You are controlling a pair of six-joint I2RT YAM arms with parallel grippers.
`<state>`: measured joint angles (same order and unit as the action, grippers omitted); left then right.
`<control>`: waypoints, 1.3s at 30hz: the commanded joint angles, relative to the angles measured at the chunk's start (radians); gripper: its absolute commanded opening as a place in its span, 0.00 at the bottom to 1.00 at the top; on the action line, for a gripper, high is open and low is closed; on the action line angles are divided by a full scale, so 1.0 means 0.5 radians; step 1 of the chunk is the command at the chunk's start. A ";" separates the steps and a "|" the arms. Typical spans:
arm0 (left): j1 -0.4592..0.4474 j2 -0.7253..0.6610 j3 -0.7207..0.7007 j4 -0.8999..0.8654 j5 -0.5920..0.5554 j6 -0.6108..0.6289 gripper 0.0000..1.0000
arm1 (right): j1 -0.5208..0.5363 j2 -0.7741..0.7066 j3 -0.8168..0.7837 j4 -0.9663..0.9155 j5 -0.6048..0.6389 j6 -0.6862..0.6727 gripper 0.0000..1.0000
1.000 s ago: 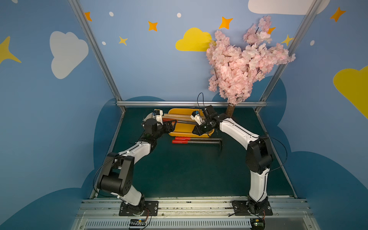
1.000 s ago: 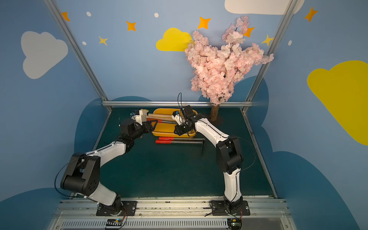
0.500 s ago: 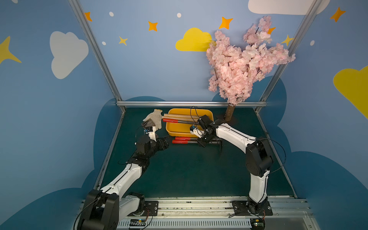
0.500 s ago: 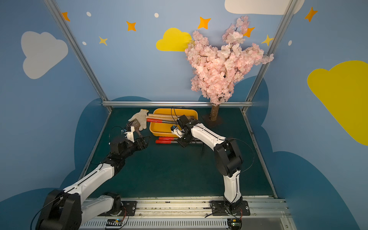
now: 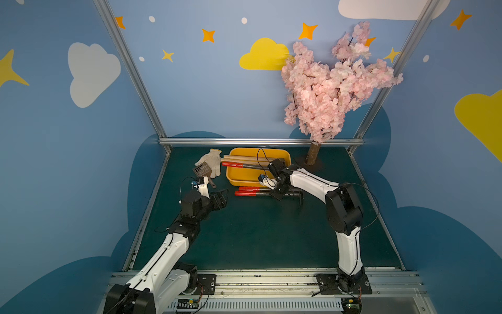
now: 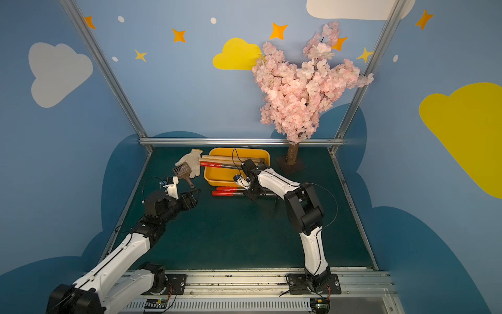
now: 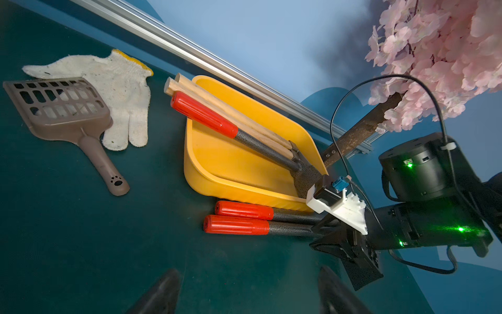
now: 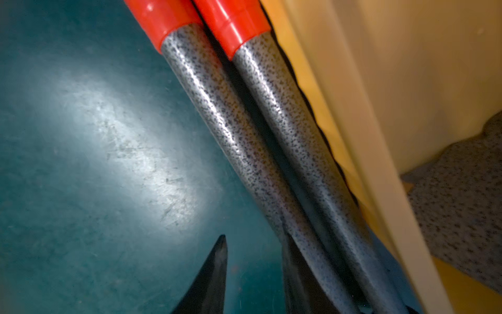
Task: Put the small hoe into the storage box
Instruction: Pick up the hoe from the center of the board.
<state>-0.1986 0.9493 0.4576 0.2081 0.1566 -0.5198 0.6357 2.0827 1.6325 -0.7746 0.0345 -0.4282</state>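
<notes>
Right gripper [image 8: 255,244] part-open, empty, low beside two side-by-side shafts [image 8: 217,122] hard by the box [image 7: 217,163]. Closing could pinch both or slip off. Left gripper [image 7: 248,271] wide, empty.

Left arm [image 5: 168,252] and right arm [image 5: 349,250]: white link shells, black cylindrical joint housings [image 7: 415,168] with green LEDs [image 7: 409,164]. Black base plates [image 5: 326,282], screwed at corners. Black cables [image 7: 394,76] loop outside the links. White camera mount [image 7: 339,209], blue connector [image 7: 341,187]. Right end effector [image 8: 254,236]: black tapered fingers [image 8: 212,280].

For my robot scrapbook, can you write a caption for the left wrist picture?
Yellow storage box holding long-handled tools, two red-handled tools beside it, glove and scoop nearby.
</notes>
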 commanded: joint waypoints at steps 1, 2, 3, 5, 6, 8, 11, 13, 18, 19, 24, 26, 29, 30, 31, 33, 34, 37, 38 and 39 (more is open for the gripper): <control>0.004 -0.001 0.004 -0.050 -0.015 0.042 0.80 | -0.020 0.035 -0.016 0.053 0.045 -0.041 0.36; 0.004 0.000 0.008 -0.057 -0.015 0.045 0.80 | -0.023 0.047 -0.014 0.061 0.059 -0.047 0.36; 0.004 0.000 0.012 -0.061 -0.016 0.050 0.80 | -0.023 0.059 -0.008 0.061 0.060 -0.052 0.36; 0.004 0.002 0.006 -0.062 -0.018 0.052 0.80 | -0.029 0.087 -0.001 0.058 0.073 -0.066 0.37; 0.003 0.002 0.002 -0.060 -0.019 0.052 0.80 | -0.032 0.104 0.005 0.049 0.072 -0.073 0.37; 0.004 0.009 0.003 -0.065 -0.019 0.054 0.80 | -0.032 0.122 0.005 0.037 0.062 -0.079 0.37; 0.004 0.017 0.004 -0.057 -0.021 0.059 0.80 | -0.034 0.153 0.004 0.038 0.066 -0.080 0.36; 0.008 0.033 0.010 -0.048 -0.022 0.060 0.80 | -0.033 0.172 0.006 0.034 0.063 -0.075 0.36; 0.010 0.082 0.021 -0.012 -0.010 0.059 0.80 | -0.016 0.183 -0.020 0.033 0.015 -0.071 0.35; 0.010 0.094 0.023 -0.003 -0.002 0.057 0.80 | -0.011 0.184 -0.027 0.034 0.001 -0.068 0.35; 0.011 0.115 0.017 0.036 0.006 0.050 0.80 | 0.038 0.226 -0.035 0.020 0.016 -0.085 0.33; 0.011 0.121 0.014 0.032 0.014 0.048 0.80 | 0.044 0.238 -0.026 0.003 0.018 -0.085 0.33; 0.010 0.111 0.017 0.023 0.018 0.060 0.80 | 0.045 0.252 -0.007 -0.004 0.010 -0.125 0.33; 0.010 0.103 0.016 0.015 0.018 0.064 0.80 | 0.046 0.270 0.018 -0.027 0.013 -0.144 0.33; 0.011 0.094 0.017 0.007 0.019 0.068 0.80 | 0.045 0.286 0.041 -0.049 0.026 -0.163 0.33; 0.011 0.080 0.032 -0.033 0.024 0.089 0.80 | 0.035 0.328 0.091 -0.098 0.026 -0.196 0.34; 0.011 0.072 0.042 -0.051 0.024 0.104 0.80 | 0.033 0.340 0.105 -0.112 0.008 -0.207 0.34; 0.011 0.056 0.059 -0.086 0.016 0.134 0.80 | 0.023 0.353 0.124 -0.126 -0.050 -0.228 0.35; 0.013 0.056 0.055 -0.083 0.014 0.137 0.80 | 0.020 0.360 0.135 -0.140 -0.063 -0.241 0.35; 0.014 0.065 0.061 -0.086 0.015 0.144 0.80 | 0.016 0.374 0.150 -0.157 -0.072 -0.254 0.36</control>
<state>-0.1967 0.9916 0.4580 0.1802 0.1604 -0.4774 0.6426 2.1952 1.7100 -0.7891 0.0582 -0.5575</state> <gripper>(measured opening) 0.804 0.354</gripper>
